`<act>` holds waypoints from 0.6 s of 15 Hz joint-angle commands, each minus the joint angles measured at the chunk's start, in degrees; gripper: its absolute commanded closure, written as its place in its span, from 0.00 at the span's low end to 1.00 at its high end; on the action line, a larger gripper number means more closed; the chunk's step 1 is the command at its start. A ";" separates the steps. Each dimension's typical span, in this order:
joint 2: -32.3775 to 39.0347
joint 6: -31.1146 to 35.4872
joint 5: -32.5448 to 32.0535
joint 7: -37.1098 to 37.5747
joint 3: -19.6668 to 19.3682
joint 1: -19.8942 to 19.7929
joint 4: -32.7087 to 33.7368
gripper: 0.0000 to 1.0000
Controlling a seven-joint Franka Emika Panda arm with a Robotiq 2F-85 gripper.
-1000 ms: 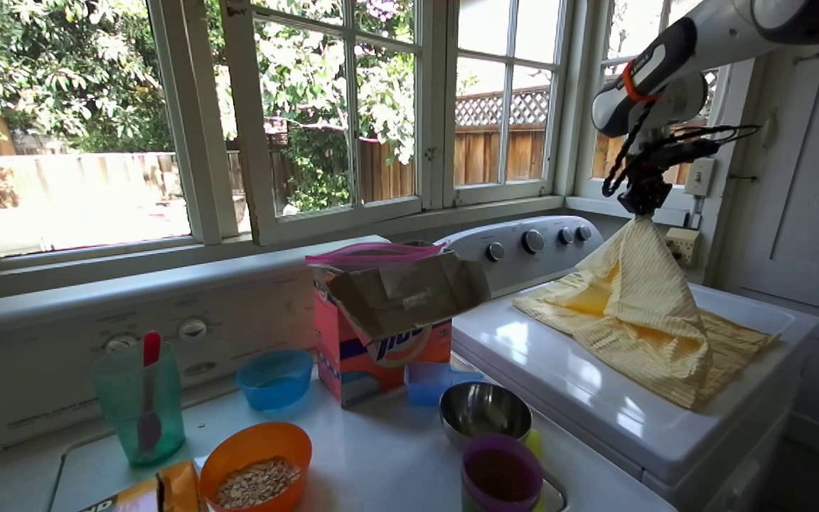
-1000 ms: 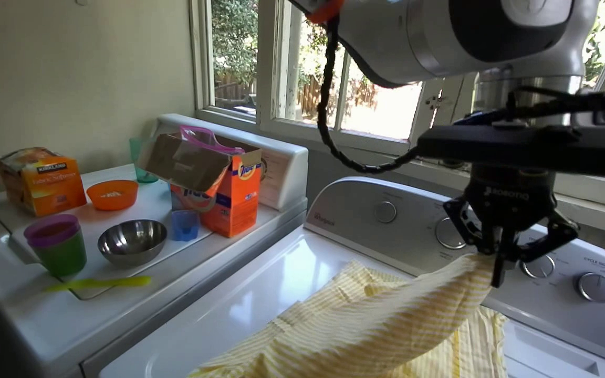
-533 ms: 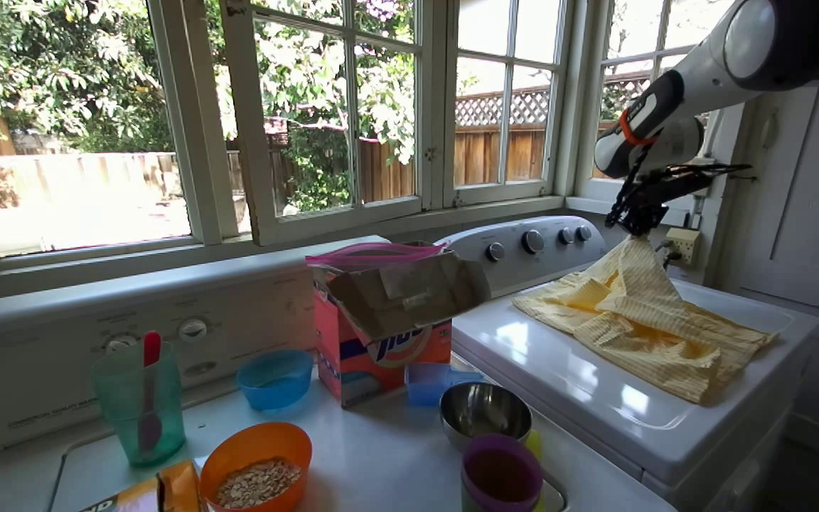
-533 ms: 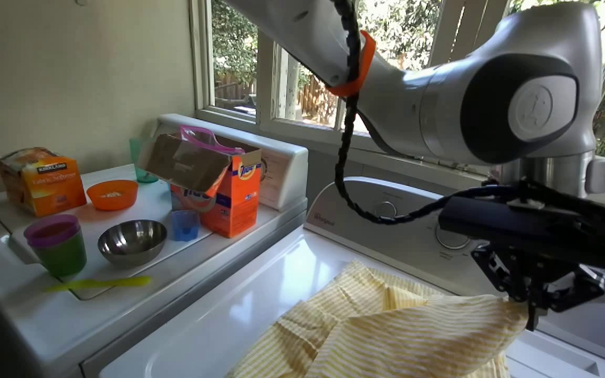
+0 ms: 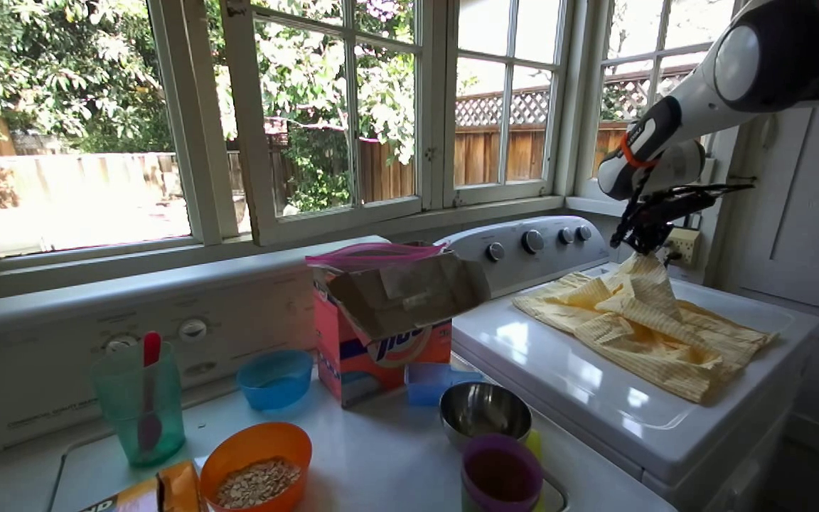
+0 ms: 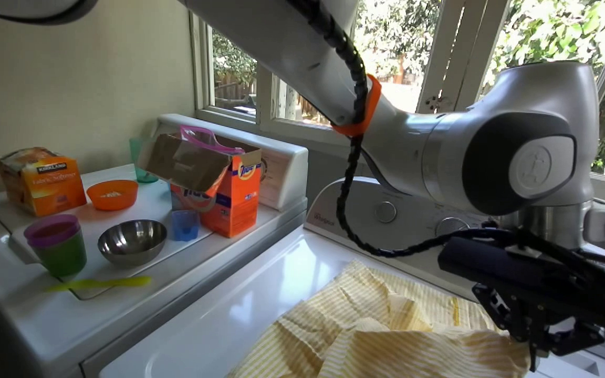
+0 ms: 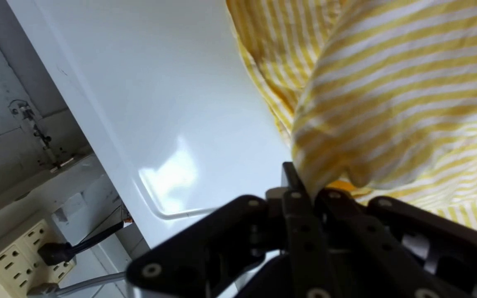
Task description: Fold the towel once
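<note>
The towel [image 5: 665, 341] is a wrinkled cream and yellow striped cloth on the white machine top at the right. It also lies low in an exterior view [image 6: 334, 320], cut off by the lower edge. My gripper [image 7: 309, 188] is shut on an edge of the towel [image 7: 396, 95] in the wrist view. The gripper [image 5: 643, 250] stands over the towel's back part and holds it up as a low peak. In an exterior view the gripper [image 6: 532, 344] is at the towel's right end. Part of the towel is doubled over itself; the layers beneath are hidden.
A control panel [image 6: 386, 210] rises behind the machine top. A second white machine bears an open detergent box [image 6: 239, 199], a metal bowl [image 6: 132, 244], stacked cups [image 6: 58, 247] and an orange bowl [image 5: 260, 462]. An outlet with plugged-in cords [image 7: 23, 256] is near the machine's corner.
The gripper has come down with the held towel edge, and moved right in an exterior view. The tall peak of cloth has sunk to a low one.
</note>
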 commanded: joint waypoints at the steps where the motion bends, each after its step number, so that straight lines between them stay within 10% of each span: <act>1: 1.47 -0.23 -1.37 2.03 -0.06 -0.25 0.71 0.99; 3: 1.67 -0.56 -1.56 2.46 -0.16 -0.13 0.80 0.99; 4: 1.28 -1.33 -1.28 2.51 0.09 -0.16 0.83 0.72; 9: -8.57 -10.54 -1.05 2.06 0.51 1.30 -2.89 0.43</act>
